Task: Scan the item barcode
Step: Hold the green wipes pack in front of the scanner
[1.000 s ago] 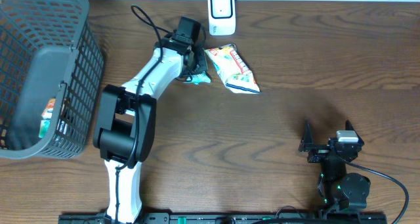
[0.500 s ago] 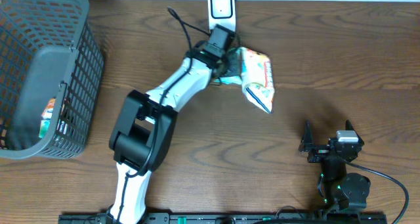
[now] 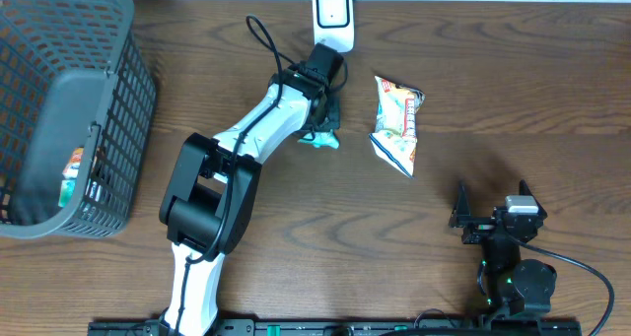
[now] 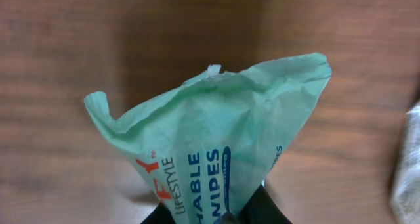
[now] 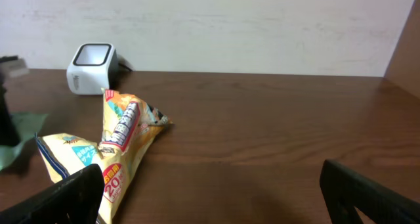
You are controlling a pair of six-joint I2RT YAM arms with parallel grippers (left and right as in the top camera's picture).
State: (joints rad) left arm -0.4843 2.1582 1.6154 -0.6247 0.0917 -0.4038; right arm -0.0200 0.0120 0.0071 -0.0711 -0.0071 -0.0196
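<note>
While the table point(image 3: 513, 90) spreads under everything, you have the grey basket point(image 3: 59, 109) at its left end. Your left arm point(image 3: 246, 139) stretches toward the back edge. The yellow snack bag point(image 3: 396, 124) lies on the wood, right of that arm and apart from it. The green wipes packet point(image 4: 216, 138) is pinched in your left gripper point(image 4: 223, 216), jaws clenched on it, just in front of the white scanner point(image 3: 333, 18). Your right gripper point(image 3: 491, 218) sits released near the front edge.

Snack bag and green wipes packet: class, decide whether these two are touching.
Apart. The overhead view shows it plainly: a strip of bare table lies between the snack bag and the green wipes packet.
</note>
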